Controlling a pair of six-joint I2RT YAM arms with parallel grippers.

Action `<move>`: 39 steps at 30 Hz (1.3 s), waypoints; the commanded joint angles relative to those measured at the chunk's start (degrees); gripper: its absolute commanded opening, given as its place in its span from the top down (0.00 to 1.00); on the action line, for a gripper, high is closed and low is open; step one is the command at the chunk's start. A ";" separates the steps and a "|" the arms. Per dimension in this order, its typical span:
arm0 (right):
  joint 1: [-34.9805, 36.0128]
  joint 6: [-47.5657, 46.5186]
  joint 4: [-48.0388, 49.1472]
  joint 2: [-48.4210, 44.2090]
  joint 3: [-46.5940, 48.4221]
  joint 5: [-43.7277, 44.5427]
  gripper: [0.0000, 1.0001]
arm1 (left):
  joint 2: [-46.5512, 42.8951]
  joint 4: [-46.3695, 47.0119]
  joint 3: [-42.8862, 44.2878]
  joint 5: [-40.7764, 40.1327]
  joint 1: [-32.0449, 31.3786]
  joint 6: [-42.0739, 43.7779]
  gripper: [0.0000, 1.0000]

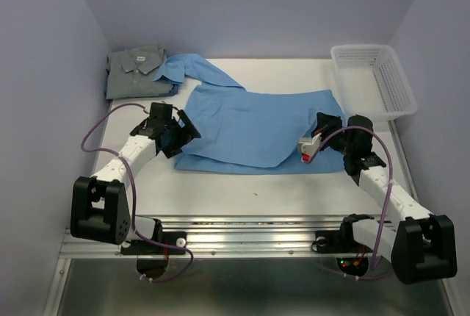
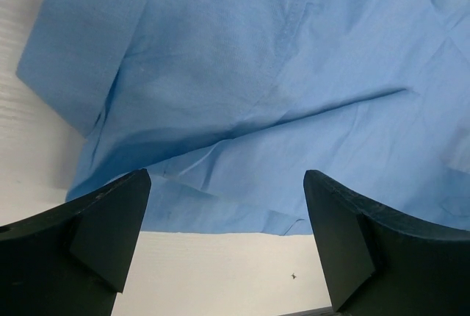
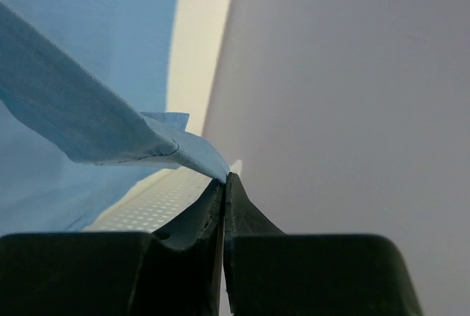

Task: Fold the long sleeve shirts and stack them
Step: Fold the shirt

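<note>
Folding of the mid-table blue shirt [image 1: 250, 128] is in hand, the grey shirt [image 1: 136, 70] laid at the far-left corner. Blue cloth is pinched by the right gripper [image 3: 224, 180]; the wide-open left gripper [image 2: 228, 206] must next be closed on the near edge

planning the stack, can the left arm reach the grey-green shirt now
Likely yes: the left fingers are open and empty, and the grey-green shirt lies beyond them at the far left corner with nothing standing between.
</note>
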 commanded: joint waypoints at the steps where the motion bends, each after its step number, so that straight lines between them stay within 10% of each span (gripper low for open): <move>1: -0.20 -11.14 -8.09 0.74 -1.27 -1.82 0.97 | 0.44 2.81 0.84 -2.20 -3.16 -0.22 0.01; 14: -2.04 -15.12 -18.38 3.91 -2.50 9.78 0.97 | 5.45 6.68 4.17 -5.46 -10.80 -3.92 0.01; 27: -2.04 -17.66 0.78 7.16 3.30 6.44 0.99 | 9.23 10.72 3.04 -5.11 -11.95 -5.32 0.01; 39: -2.04 -17.23 -12.49 5.32 -1.00 17.51 0.92 | 10.28 11.87 0.31 -5.28 -12.83 -6.29 0.01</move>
